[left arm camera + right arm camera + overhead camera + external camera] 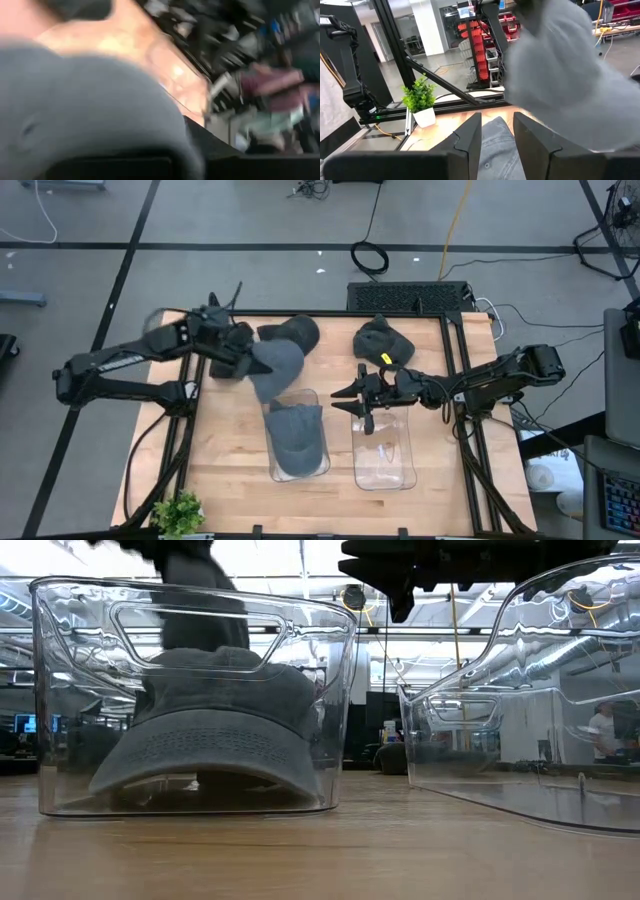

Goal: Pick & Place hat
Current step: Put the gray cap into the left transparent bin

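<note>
Wooden tabletop (230,480), framed by dark rails, with grey floor and loose cables beyond. We see two clear bins side by side at the middle: the left bin (298,438) already holds a grey cap (296,442); the right bin (383,452) looks empty. We note the left gripper (240,358) toward the table's far side, closed on a grey hat (275,368) that hangs just behind the left bin. A darker hat (296,332) lies right behind it, touching or nearly so. Another dark hat (385,340) with a yellow tag sits behind the right bin. The right gripper (356,402) hovers over the right bin's far edge, fingers slightly parted, holding nothing. A small potted plant (178,513) stands at the near left corner.
</note>
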Robot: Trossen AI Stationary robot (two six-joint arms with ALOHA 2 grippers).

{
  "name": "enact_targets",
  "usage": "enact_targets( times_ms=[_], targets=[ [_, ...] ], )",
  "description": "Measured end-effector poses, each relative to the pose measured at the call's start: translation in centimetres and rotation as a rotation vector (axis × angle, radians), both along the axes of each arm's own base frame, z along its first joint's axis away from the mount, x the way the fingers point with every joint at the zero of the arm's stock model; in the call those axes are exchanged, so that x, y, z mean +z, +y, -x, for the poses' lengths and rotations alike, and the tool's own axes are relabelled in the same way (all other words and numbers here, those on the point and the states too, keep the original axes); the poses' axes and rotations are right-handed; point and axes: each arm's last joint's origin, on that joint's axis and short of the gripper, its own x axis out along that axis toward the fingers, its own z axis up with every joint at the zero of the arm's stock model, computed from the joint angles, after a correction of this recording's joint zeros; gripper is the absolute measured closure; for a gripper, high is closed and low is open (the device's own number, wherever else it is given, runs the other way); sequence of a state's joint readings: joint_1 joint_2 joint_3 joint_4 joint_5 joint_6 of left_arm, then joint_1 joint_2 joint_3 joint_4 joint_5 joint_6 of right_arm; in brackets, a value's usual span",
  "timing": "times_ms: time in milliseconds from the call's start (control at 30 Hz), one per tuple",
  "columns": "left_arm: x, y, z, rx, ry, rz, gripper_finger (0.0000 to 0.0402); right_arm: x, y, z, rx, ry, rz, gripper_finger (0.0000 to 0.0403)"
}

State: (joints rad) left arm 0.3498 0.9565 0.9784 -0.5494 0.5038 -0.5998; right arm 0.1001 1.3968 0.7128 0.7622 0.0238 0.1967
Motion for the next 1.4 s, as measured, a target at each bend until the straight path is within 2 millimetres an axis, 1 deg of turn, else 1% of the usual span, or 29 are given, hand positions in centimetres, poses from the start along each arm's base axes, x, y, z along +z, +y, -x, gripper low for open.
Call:
enact_targets(
  times_ms=[100, 200, 267, 333, 400, 467, 567, 667, 733, 800, 900, 1000, 1100, 1233, 1400],
  targets=[
    [3.4, -1.2, 0.4, -0.071, 0.000, -0.085, 0.0392, 0.1, -0.1, 0.0, -0.003, -0.006, 0.001, 0.0303],
    [5.8, -2.4, 0.5, -0.152, 0.006, -0.152, 0.0391, 0.1, -0.2, 0.0, -0.007, -0.005, -0.001, 0.0303],
    [6.9, -3.4, 0.3, -0.221, -0.012, -0.190, 0.0390, 0.0, -0.2, 0.0, -0.008, -0.002, -0.001, 0.0303],
    [7.1, -4.1, -0.3, -0.288, -0.002, -0.228, 0.0392, 0.0, -0.2, 0.0, -0.007, -0.004, -0.001, 0.0303],
    [6.7, -4.8, -1.3, -0.361, 0.038, -0.237, 0.0392, 0.0, -0.2, 0.0, -0.006, -0.003, -0.002, 0.0303],
    [5.8, -5.6, -2.6, -0.461, 0.075, -0.194, 0.0392, 0.0, -0.2, 0.0, -0.005, -0.003, -0.006, 0.0303],
    [4.4, -7.2, -4.9, -0.600, 0.118, -0.142, 0.0392, 0.0, -0.2, 0.0, 0.001, -0.002, -0.013, 0.0303],
    [2.9, -8.6, -6.8, -0.696, 0.183, -0.129, 0.0392, 0.0, 0.0, 0.0, 0.063, -0.001, -0.021, 0.0303],
    [2.3, -9.2, -7.8, -0.731, 0.222, -0.110, 0.0392, 0.0, -0.1, 0.0, 0.093, 0.001, -0.032, 0.0303],
    [2.4, -9.6, -8.4, -0.740, 0.246, -0.111, 0.0392, 0.0, -0.1, 0.0, 0.112, 0.003, -0.046, 0.0303],
    [2.8, -10.3, -9.3, -0.743, 0.250, -0.170, 0.0392, 0.0, -0.2, 0.0, 0.133, 0.006, -0.054, 0.0303],
    [2.5, -11.1, -10.2, -0.807, 0.241, -0.211, 0.0392, 0.0, -0.2, 0.0, 0.136, 0.013, -0.054, 0.0303],
    [1.8, -11.5, -11.0, -0.852, 0.242, -0.228, 0.0392, 0.0, -0.2, 0.0, 0.136, 0.013, -0.054, 0.0303],
    [0.2, -12.1, -12.4, -0.912, 0.277, -0.128, 0.0392, 0.0, -0.2, 0.0, 0.136, 0.013, -0.054, 0.0303],
    [-1.0, -12.6, -13.0, -0.959, 0.308, -0.114, 0.0392, 0.0, -0.2, 0.0, 0.136, 0.013, -0.051, 0.0303]
  ],
)
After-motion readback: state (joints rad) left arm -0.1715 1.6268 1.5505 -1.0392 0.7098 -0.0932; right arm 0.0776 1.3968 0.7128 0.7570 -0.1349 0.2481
